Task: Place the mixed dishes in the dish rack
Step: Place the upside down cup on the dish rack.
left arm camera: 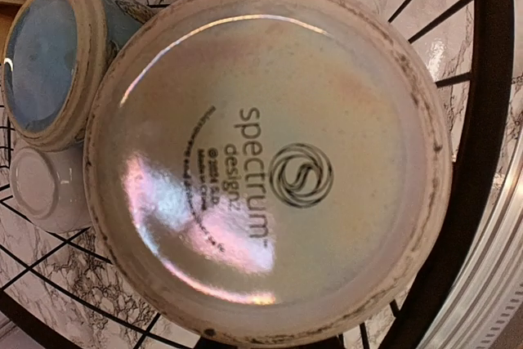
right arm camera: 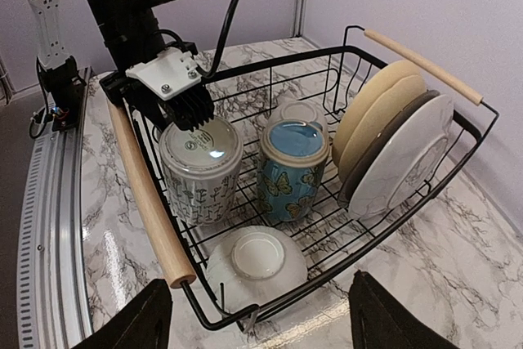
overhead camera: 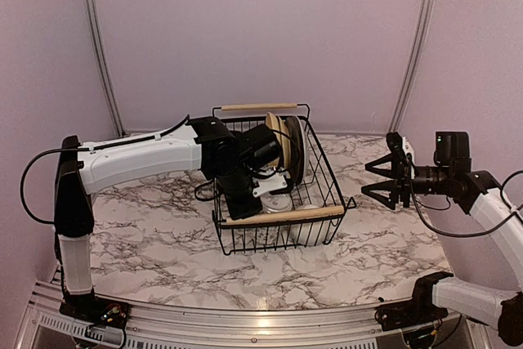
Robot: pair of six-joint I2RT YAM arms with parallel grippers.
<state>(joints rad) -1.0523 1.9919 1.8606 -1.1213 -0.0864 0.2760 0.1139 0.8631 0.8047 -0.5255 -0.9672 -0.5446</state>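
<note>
The dish rack (overhead camera: 282,216) is a black wire basket with wooden handles; it also shows in the right wrist view (right arm camera: 270,63). A grey-patterned mug (right arm camera: 200,173) stands upside down inside it, and its base fills the left wrist view (left arm camera: 270,169). My left gripper (right arm camera: 196,108) sits at the mug's left top edge with its fingers together, apparently holding it; they are hidden in the left wrist view. Also in the rack are an upturned blue butterfly mug (right arm camera: 292,169), an upturned white bowl (right arm camera: 256,263) and standing plates (right arm camera: 384,136). My right gripper (overhead camera: 384,176) is open and empty, right of the rack.
A second white piece (right arm camera: 298,112) sits behind the blue mug. The rack's near wooden handle (right arm camera: 143,194) runs beside the patterned mug. The marble table (overhead camera: 147,226) ends in a metal rail (overhead camera: 245,324) at the near edge. Purple walls close the back and sides.
</note>
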